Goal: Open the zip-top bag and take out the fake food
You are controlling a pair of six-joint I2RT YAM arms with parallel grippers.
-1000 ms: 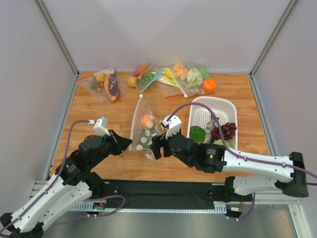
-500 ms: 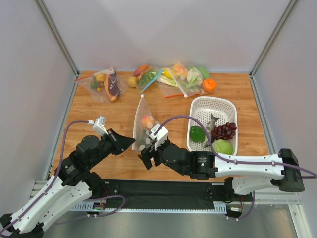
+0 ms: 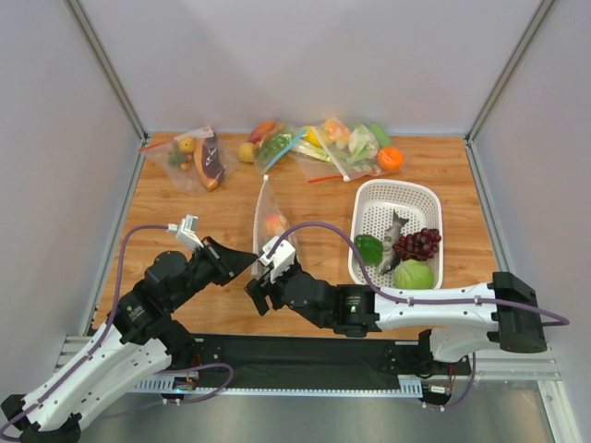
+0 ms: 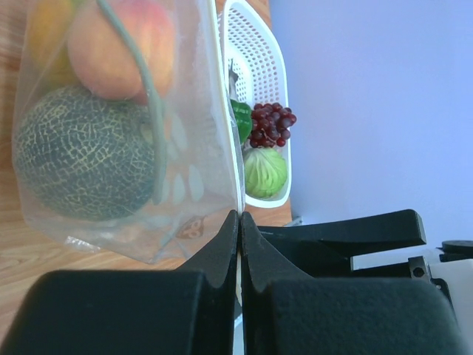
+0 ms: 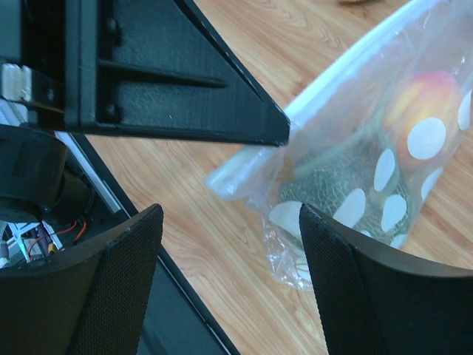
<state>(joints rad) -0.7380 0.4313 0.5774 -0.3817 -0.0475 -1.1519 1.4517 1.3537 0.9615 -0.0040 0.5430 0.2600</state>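
The polka-dot zip-top bag [image 3: 269, 220] lies on the table's middle, its near end raised. In the left wrist view the bag [image 4: 192, 89] holds the grey-green bumpy ball [image 4: 81, 155], the orange-red peach [image 4: 122, 44] and a bit of yellow fruit [image 4: 46, 22]. My left gripper [image 3: 252, 262] [image 4: 238, 219] is shut on the bag's near edge strip. My right gripper [image 3: 251, 297] [image 5: 230, 277] is open and empty, just near of the bag's corner [image 5: 325, 185], over bare wood. The peach [image 5: 420, 103] and ball [image 5: 332, 181] show through the plastic.
A white basket [image 3: 399, 198] at the right holds a green pepper [image 3: 368, 247], purple grapes [image 3: 420, 243] and a pale green cabbage [image 3: 414, 274]. Several other filled bags [image 3: 199, 157] [image 3: 332, 146] lie along the back edge. A black mat [image 3: 305, 355] runs along the near edge.
My right arm has swung left and toward the near edge, off the bag's middle. My left gripper has moved right, and the bag's near end now hangs narrower from it.
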